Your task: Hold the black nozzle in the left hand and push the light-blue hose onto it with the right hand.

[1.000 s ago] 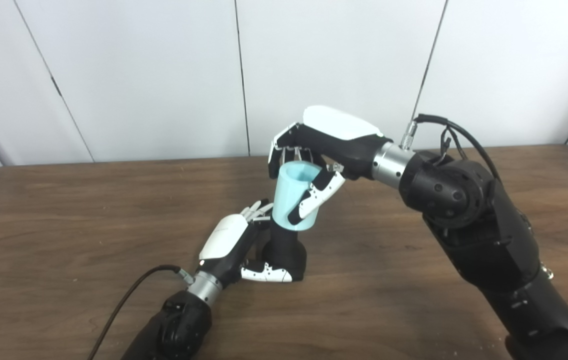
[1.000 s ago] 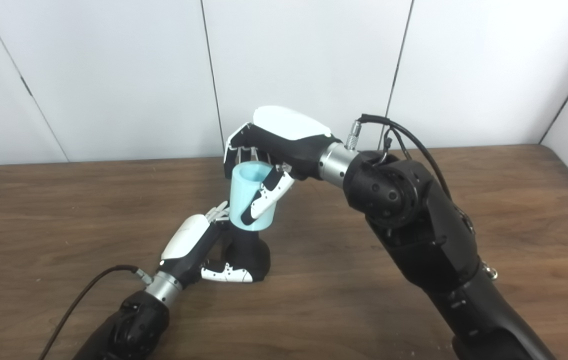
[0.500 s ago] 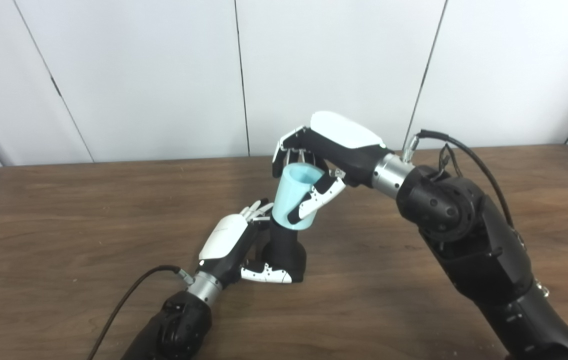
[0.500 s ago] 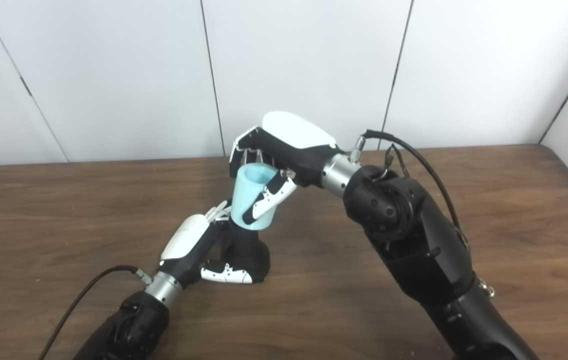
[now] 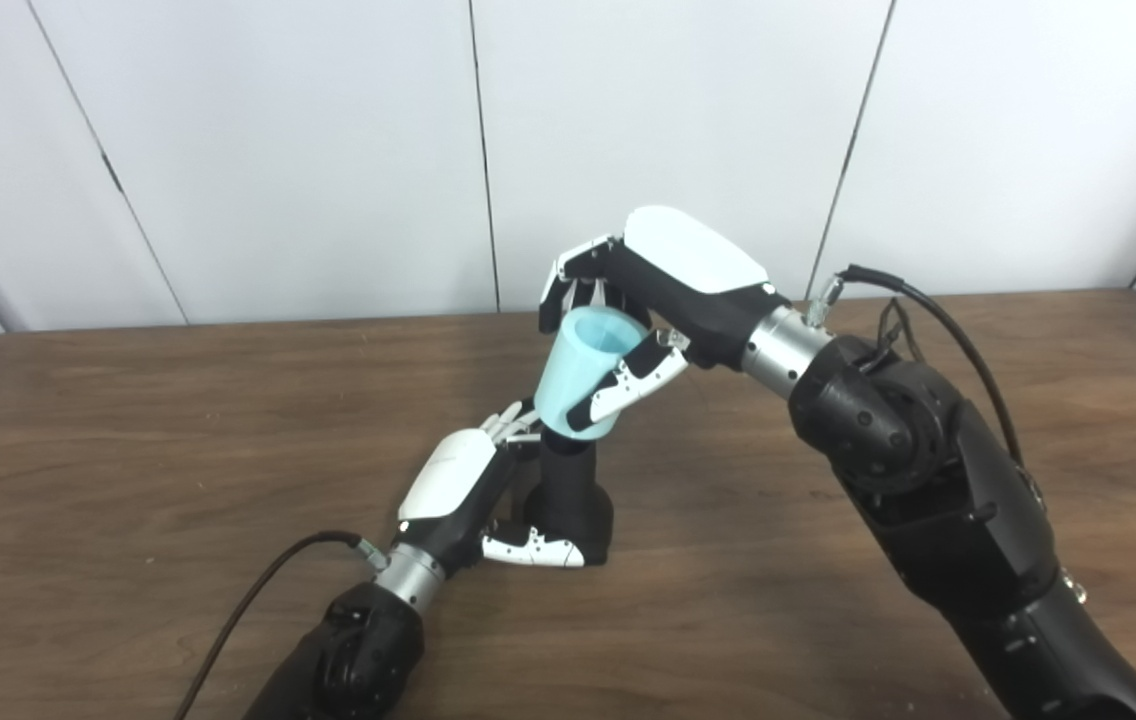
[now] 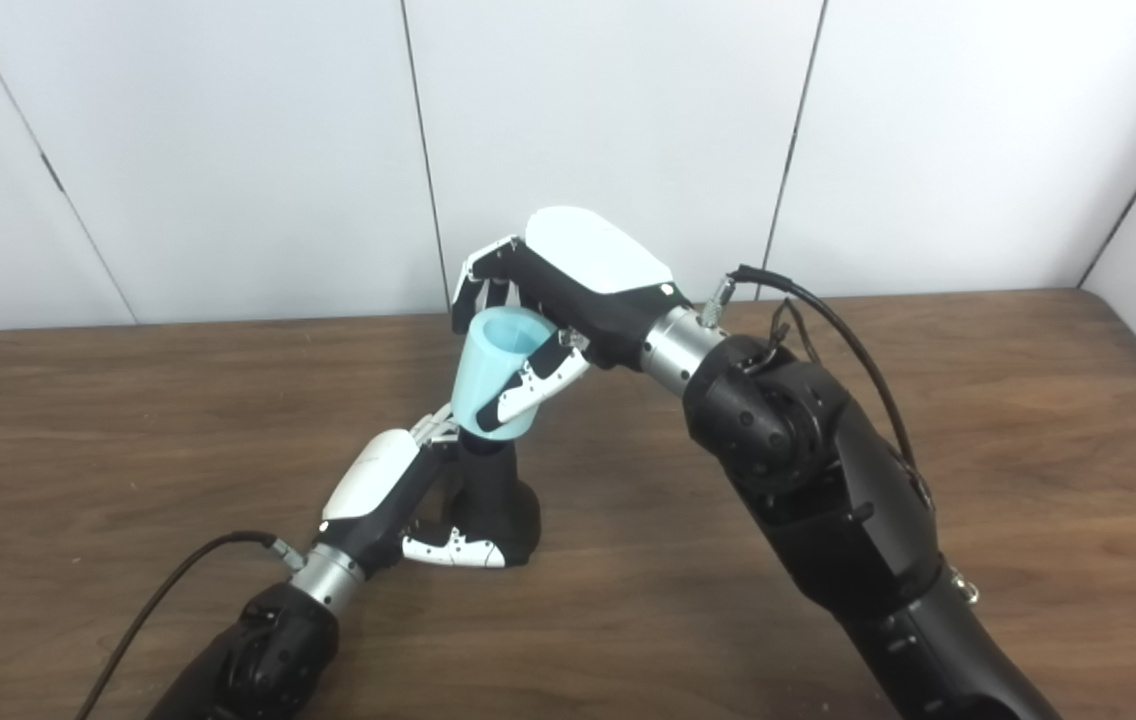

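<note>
- Since one second ago, the right hand (image 5: 628,335) has lifted the hose (image 5: 576,375) a little and tipped it, so its open top now leans to the right and its lower rim sits only on the tip of the nozzle (image 5: 573,500), less deep than before.
- Right hand is closed around the hose, thumb across the front, fingers behind.
- Left hand (image 5: 468,490) grips the wide base of the nozzle, which stands on the table (image 5: 128,450) directly under the hose.
- Judgement: the hose seems not seated yet; the push down is not finished.
- Risk: because the hose is tilted against the nozzle, a push now could jam the rim on one side or make it slide off.
- Risk: a sideways force could tip the nozzle in the left hand's grip.
</note>
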`<action>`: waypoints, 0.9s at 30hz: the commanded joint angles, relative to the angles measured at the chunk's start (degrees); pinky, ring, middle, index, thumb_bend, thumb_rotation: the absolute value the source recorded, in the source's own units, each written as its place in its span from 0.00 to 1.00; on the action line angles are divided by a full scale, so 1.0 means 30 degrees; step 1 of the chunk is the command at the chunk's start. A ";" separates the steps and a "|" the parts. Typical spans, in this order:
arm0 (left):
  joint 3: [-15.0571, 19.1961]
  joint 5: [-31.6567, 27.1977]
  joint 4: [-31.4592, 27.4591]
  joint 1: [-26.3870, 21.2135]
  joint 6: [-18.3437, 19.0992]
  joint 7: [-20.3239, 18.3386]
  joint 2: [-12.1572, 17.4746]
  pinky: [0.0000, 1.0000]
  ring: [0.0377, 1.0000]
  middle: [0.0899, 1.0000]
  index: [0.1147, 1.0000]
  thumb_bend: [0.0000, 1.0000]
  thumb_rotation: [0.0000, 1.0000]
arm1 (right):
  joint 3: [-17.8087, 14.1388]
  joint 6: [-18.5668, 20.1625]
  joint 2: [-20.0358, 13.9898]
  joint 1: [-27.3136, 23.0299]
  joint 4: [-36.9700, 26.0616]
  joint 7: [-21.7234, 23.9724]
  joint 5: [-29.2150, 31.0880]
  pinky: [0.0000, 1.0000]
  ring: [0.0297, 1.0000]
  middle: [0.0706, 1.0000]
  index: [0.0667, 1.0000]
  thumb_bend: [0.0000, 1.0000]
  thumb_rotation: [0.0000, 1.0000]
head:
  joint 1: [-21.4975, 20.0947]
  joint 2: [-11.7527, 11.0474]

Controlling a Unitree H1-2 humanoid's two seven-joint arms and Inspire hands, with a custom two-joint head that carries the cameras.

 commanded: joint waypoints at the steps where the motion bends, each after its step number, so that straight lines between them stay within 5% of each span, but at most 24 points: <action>1: -0.1358 0.0573 0.2565 0.4173 0.0226 -0.0230 -0.0095 1.00 1.00 0.91 0.34 0.73 0.49 | -0.0434 -0.0570 0.0055 -0.1195 -0.0662 -0.0401 0.0044 0.22 0.27 0.36 0.48 0.52 0.00 | -0.0028 0.0027; 18: -0.1338 0.0573 0.2549 0.4173 0.0188 -0.0216 -0.0094 1.00 1.00 0.91 0.34 0.74 0.49 | 0.0012 -0.0473 0.0147 -0.1177 -0.0696 0.0496 0.0625 0.19 0.25 0.35 0.48 0.52 0.00 | -0.0007 0.0123; 27: -0.1348 0.0606 0.2482 0.4187 0.0233 -0.0239 -0.0086 1.00 1.00 0.91 0.34 0.74 0.49 | 0.0278 0.0708 -0.0023 -0.1510 -0.0734 0.2052 0.0614 0.24 0.28 0.36 0.49 0.52 0.00 | -0.0006 0.0173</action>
